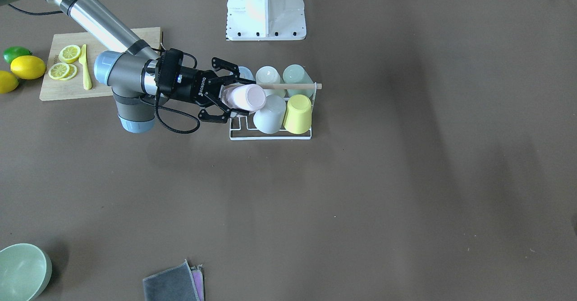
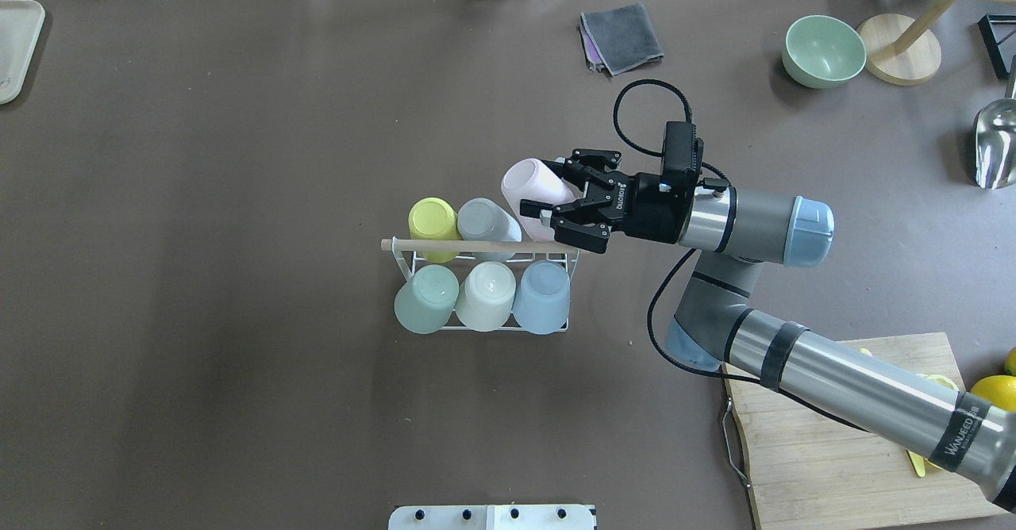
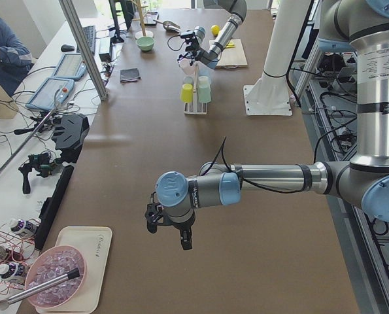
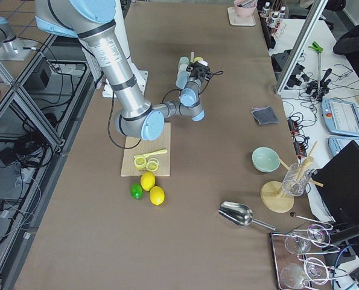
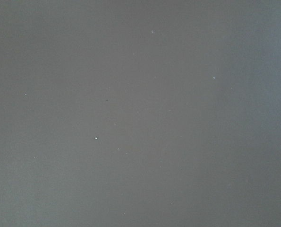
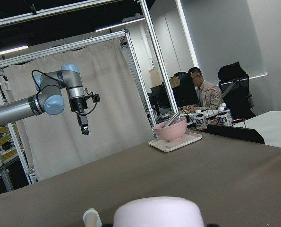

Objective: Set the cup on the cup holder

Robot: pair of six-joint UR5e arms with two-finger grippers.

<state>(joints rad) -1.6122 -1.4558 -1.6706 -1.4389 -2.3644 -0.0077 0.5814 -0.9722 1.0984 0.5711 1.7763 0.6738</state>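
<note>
Right gripper point(image 1: 227, 95) clasps the pink cup point(image 1: 248, 98) by its sides, the cup tilted over the unfilled end of the cup holder point(image 1: 270, 138), just beside a grey cup point(image 1: 270, 114). Left gripper point(image 3: 184, 243) hangs above bare table, well apart; its fingers are wide open.

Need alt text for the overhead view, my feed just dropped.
The right gripper, reaching in from the right, holds a tilted pink cup at the right end of the white cup holder's far row. Five other cups sit upturned on it.
</note>
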